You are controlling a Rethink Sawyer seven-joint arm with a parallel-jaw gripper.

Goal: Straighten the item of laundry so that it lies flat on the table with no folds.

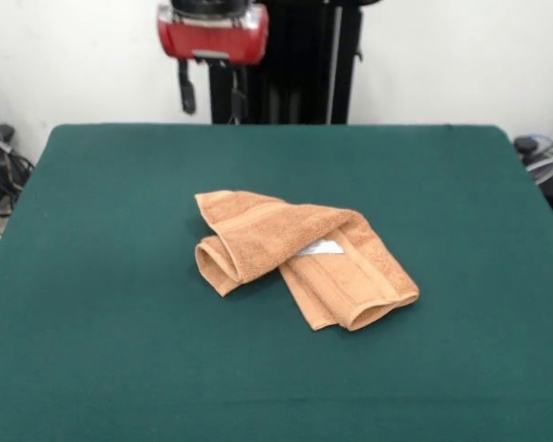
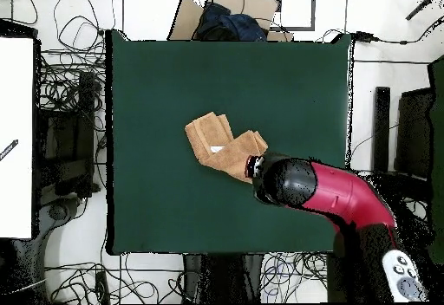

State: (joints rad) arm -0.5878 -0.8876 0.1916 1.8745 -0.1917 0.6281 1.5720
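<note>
The tan-orange towel (image 1: pixel 300 253) lies bunched near the middle of the dark green table (image 1: pixel 101 276). It is folded over itself in two thick lobes, with the white tag (image 1: pixel 321 247) showing on top. In the overhead view the towel (image 2: pixel 218 141) makes a bent shape on the table (image 2: pixel 156 102). My gripper (image 1: pixel 210 97) hangs high over the table's middle, clear of the towel, with its two dark fingers (image 1: pixel 186 90) apart and nothing between them. In the overhead view the red and black arm head (image 2: pixel 286 180) covers the gripper and overlaps the towel's corner nearest the robot.
Cables lie on the floor at both table sides (image 1: pixel 0 175). A cardboard box with dark cloth (image 2: pixel 225 20) stands past the table's far edge in the overhead view. A white surface (image 2: pixel 16 137) is at the left.
</note>
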